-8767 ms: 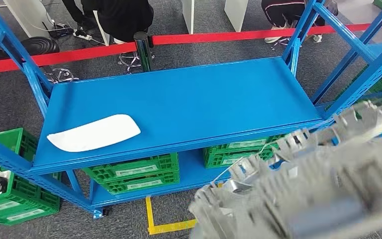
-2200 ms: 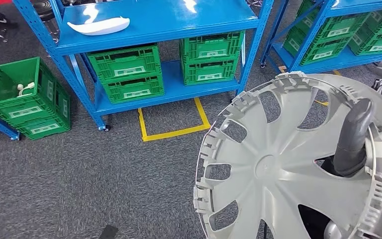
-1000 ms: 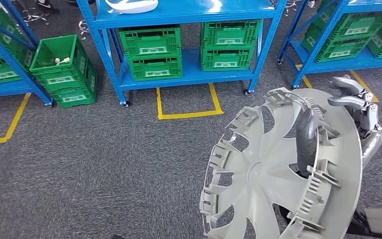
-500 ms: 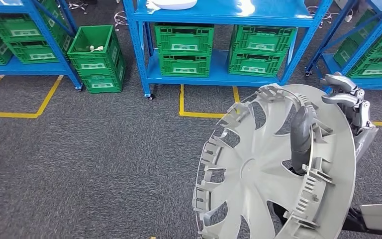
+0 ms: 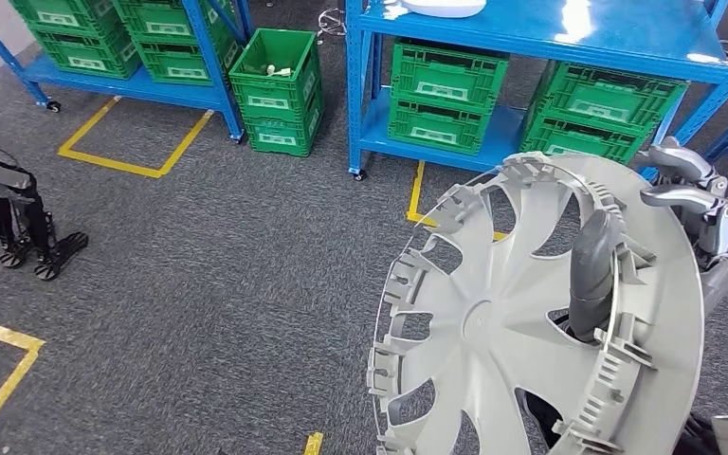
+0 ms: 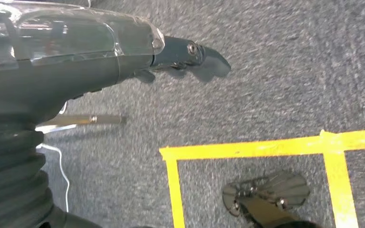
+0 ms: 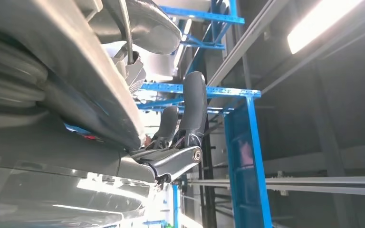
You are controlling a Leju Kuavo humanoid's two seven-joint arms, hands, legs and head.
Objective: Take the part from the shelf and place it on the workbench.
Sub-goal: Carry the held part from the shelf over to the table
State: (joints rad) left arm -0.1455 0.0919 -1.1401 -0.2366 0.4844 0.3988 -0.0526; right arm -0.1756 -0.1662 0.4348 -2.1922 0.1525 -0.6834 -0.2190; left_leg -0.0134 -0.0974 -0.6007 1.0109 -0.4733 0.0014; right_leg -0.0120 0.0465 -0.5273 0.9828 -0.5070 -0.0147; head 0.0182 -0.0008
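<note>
A large grey wheel cover (image 5: 493,332) with spokes and clipped rim stands on edge at the lower right of the head view. My right hand (image 5: 692,204) holds it: the thick grey thumb (image 5: 592,275) pokes through a slot and the fingers hook over the rim from behind. In the right wrist view the cover's edge (image 7: 76,71) lies against the palm, with dark fingers (image 7: 192,104) reaching past it. My left hand (image 6: 123,57) hangs over the grey carpet and holds nothing, its fingers stretched out.
A blue shelf (image 5: 569,28) stands ahead with a white part (image 5: 436,8) on top and green crates (image 5: 445,95) below. Another green crate (image 5: 275,85) sits on the floor. Yellow tape (image 5: 123,156) marks the carpet. A dark jointed machine with flat feet (image 5: 19,218) stands at left.
The camera has turned left, so shelves and crates slide right in the picture and the dark machine comes into view. The wheel cover stays in my right hand's grip.
</note>
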